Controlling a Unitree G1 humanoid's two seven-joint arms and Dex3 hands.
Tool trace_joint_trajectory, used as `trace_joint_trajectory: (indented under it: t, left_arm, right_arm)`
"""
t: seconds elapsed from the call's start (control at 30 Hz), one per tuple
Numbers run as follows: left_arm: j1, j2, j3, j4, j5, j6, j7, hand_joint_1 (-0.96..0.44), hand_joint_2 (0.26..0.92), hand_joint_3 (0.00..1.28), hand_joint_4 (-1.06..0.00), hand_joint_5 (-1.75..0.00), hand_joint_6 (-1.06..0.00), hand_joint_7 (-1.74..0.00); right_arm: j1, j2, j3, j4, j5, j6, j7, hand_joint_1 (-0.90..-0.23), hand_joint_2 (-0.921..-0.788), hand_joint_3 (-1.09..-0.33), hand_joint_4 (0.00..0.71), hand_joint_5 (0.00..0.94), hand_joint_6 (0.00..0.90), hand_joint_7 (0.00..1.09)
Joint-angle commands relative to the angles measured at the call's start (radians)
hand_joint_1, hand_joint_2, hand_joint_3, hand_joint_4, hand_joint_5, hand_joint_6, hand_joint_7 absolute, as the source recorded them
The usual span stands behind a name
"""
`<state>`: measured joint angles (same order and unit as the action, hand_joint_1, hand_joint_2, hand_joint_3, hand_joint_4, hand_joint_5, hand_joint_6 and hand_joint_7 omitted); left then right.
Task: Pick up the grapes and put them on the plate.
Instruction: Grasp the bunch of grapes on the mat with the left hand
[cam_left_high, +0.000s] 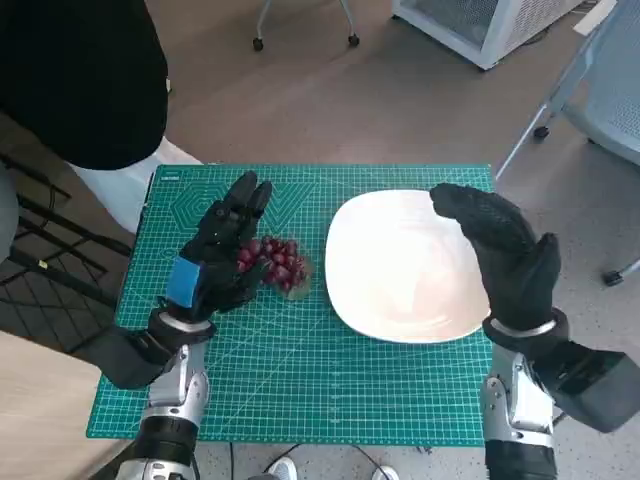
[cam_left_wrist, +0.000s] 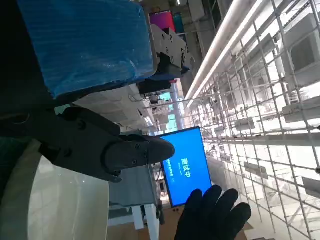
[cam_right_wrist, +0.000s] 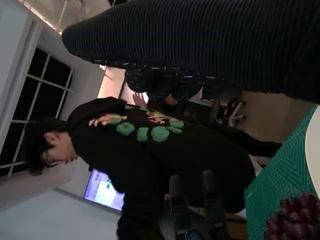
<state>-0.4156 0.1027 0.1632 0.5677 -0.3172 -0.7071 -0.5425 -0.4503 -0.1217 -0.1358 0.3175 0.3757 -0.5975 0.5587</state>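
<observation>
A bunch of dark red grapes (cam_left_high: 276, 264) lies on the green cutting mat (cam_left_high: 300, 380), just left of the white plate (cam_left_high: 400, 265). My left hand (cam_left_high: 215, 255) hovers above the bunch's left side, fingers stretched past it toward the mat's far edge; it grips no grapes. My right hand (cam_left_high: 505, 255) hovers with fingers together above the plate's right rim, holding nothing. The right wrist view catches the grapes (cam_right_wrist: 292, 217) and the mat (cam_right_wrist: 282, 175) at one corner. In the left wrist view, my left hand's fingers (cam_left_wrist: 100, 147) show beside the plate (cam_left_wrist: 60, 200), with the right hand (cam_left_wrist: 212, 215) beyond.
A person in black stands at the table's far left corner (cam_left_high: 80, 70) and fills the right wrist view (cam_right_wrist: 165, 150). Chair legs on castors (cam_left_high: 575, 95) and a white unit (cam_left_high: 480, 25) stand on the floor beyond the table.
</observation>
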Motion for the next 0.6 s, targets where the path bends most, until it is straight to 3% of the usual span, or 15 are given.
trace_joint_trajectory:
  t: [0.03,0.6]
  left_arm:
    - [-0.007,0.0,-0.005,-0.006,0.009,-0.013,0.004,-0.32,0.921,0.4,-0.23,0.0,-0.32,0.0]
    - [-0.002,0.0,-0.007,-0.009,0.006,-0.014,0.0,-0.33,0.921,0.4,-0.23,0.0,-0.32,0.0]
  right_arm:
    - [0.011,-0.008,0.001,-0.001,-0.009,0.008,-0.001,-0.492,-0.921,-0.599,0.261,0.003,0.0,0.52]
    - [0.027,0.0,0.006,-0.033,-0.019,0.017,-0.018,-0.496,-0.921,-0.602,0.262,0.003,-0.001,0.52]
